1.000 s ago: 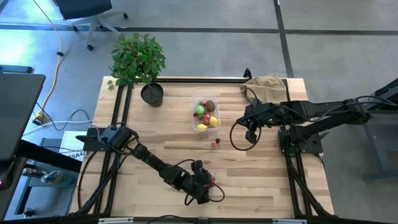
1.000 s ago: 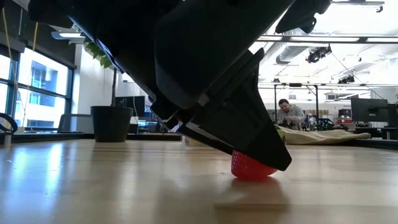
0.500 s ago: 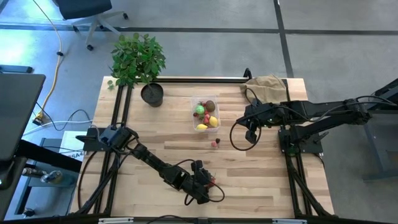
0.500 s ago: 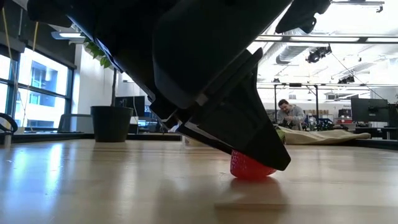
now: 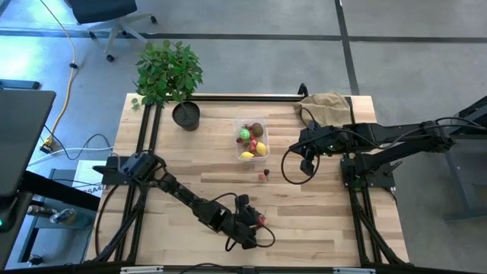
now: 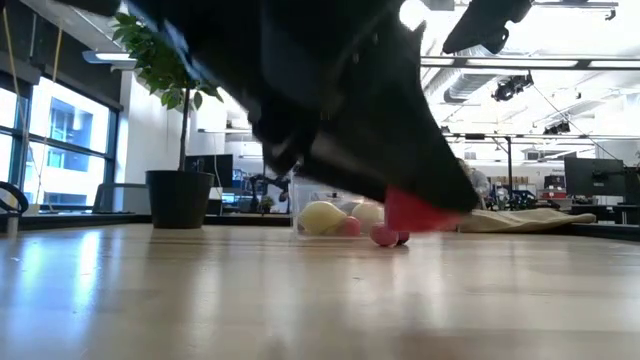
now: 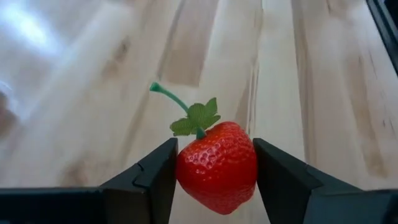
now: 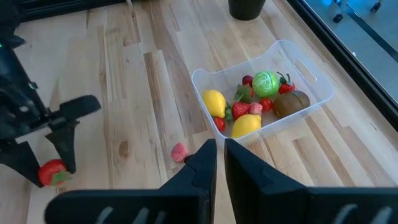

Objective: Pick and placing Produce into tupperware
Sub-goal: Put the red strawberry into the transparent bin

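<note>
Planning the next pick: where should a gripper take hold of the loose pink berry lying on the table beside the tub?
Grip the pink berry across its body, coming straight down from above. It lies low on bare table, just clear of the tupperware wall; keep the fingers parallel to that wall.

In the low view, the left hand is a dark blur that covers part of the tupperware behind it. The strawberry it grips shows only as a red smear. From above, the strawberry shows as a small red patch at the gripper's fingers.
</note>
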Robot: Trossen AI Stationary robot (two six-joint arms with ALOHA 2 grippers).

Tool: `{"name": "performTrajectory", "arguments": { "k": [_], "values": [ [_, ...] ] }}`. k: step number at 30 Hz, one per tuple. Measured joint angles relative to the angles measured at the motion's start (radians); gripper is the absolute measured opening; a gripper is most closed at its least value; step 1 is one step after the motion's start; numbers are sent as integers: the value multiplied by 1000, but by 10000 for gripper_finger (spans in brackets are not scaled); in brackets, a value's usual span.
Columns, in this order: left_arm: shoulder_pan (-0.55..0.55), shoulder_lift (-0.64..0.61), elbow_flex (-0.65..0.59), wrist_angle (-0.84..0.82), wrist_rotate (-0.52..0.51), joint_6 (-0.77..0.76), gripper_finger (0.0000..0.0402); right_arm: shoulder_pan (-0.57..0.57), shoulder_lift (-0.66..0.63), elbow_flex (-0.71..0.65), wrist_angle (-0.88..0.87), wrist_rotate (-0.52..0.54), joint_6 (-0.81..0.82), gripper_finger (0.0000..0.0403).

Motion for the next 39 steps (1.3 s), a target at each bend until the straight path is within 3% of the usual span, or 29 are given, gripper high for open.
{"name": "performTrajectory", "arguments": {
  "k": [12, 21, 25, 35, 39],
  "values": [
    [12, -251, 0, -112, -238, 281, 181, 0, 0, 0, 0, 0, 0, 24],
    [120, -500, 0, -308, -231, 470, 182, 0, 0, 0, 0, 0, 0, 24],
    [207, -567, 1, -395, -154, 549, 180, 0, -1, 0, 0, 0, 0, 24],
    [492, -583, 1, -540, 228, 744, 181, 0, 0, 0, -1, 0, 0, 24],
    [577, -582, 1, -574, 321, 844, 179, 0, 0, 0, 0, 0, 0, 24]
  ]
}}
